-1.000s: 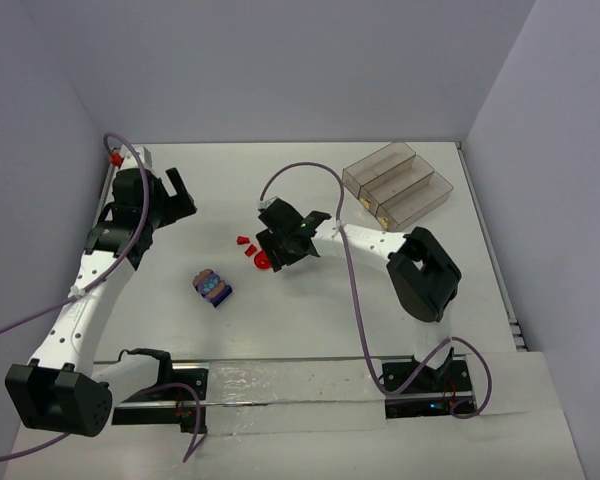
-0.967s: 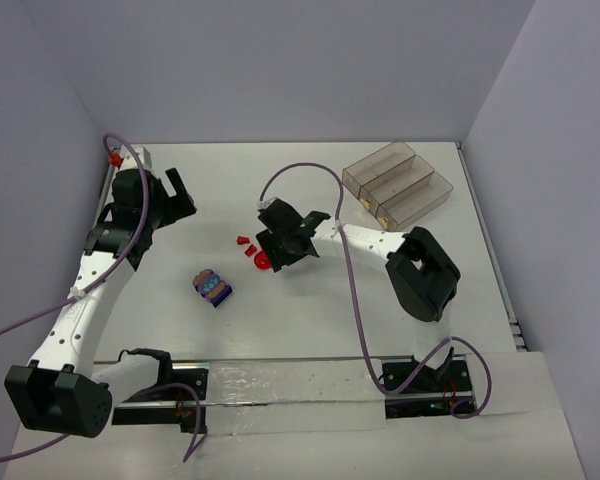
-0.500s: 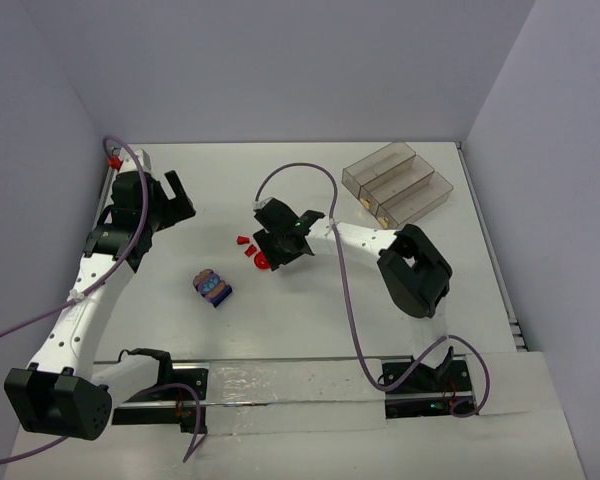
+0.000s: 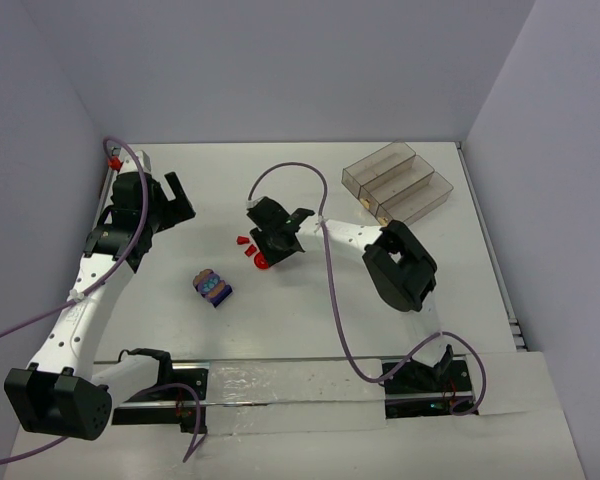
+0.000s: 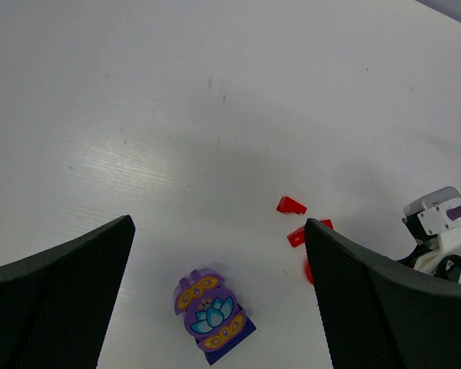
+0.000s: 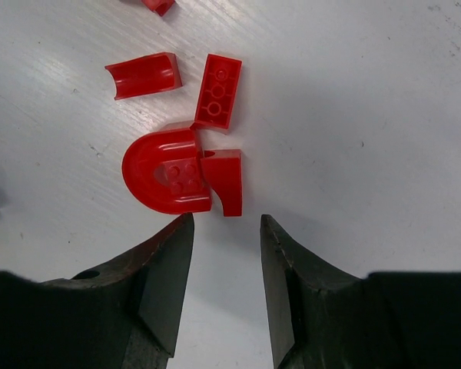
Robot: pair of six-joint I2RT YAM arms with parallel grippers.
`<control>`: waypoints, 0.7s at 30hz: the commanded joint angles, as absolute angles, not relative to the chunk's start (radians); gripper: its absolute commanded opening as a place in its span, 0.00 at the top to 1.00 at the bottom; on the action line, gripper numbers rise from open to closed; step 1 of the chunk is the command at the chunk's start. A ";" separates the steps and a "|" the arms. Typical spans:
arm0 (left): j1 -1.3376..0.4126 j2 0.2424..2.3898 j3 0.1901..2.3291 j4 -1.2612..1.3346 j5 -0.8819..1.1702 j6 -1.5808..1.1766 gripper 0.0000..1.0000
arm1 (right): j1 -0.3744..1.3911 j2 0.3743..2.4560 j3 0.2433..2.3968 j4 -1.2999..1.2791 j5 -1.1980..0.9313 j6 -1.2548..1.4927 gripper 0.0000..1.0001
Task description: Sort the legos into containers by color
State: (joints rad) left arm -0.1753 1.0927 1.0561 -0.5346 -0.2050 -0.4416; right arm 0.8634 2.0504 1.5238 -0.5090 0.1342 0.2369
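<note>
Right pincer [image 6: 225, 227]: closing, jaws parted with nothing between them. The tips sit low in the wrist view, just below the red legos and not touching them.
Left pincer [image 5: 219, 224]: released, jaws spread wide. In the overhead view it sits at the upper left of the frame, well apart from every brick.
Red legos [image 4: 250, 252]: a loose cluster on the white worktop [image 4: 310, 320], near the middle of the overhead view.
Red pieces, wrist view: a half-round arch [image 6: 165, 178] lies nearest the right pincer, with a quarter-curve piece [image 6: 224, 181] touching its right side. A studded flat brick [image 6: 217, 91] lies just above them, tilted, and a small curved piece [image 6: 144, 74] lies to its left. One more is cut off by the top edge.
Purple clump [image 4: 213, 287]: lower left of the red cluster and apart from it — purple on a blue base, with a printed flower face showing in the left wrist view.
Tray [image 4: 398, 182]: upper right of the overhead view — three clear grey compartments side by side, set at a slant, well apart from the bricks and both pincers.
</note>
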 commanded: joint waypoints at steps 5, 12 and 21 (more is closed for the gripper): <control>-0.178 1.074 1.065 -0.532 -0.216 -0.443 0.01 | 0.856 2.087 1.578 -0.492 0.142 0.233 0.58; -0.178 1.070 1.062 -0.532 -0.215 -0.443 0.01 | 0.851 2.100 1.587 -0.487 0.142 0.241 0.61; -0.178 1.083 1.075 -0.554 -0.218 -0.441 0.01 | 0.845 2.102 1.566 -0.457 0.121 0.254 0.75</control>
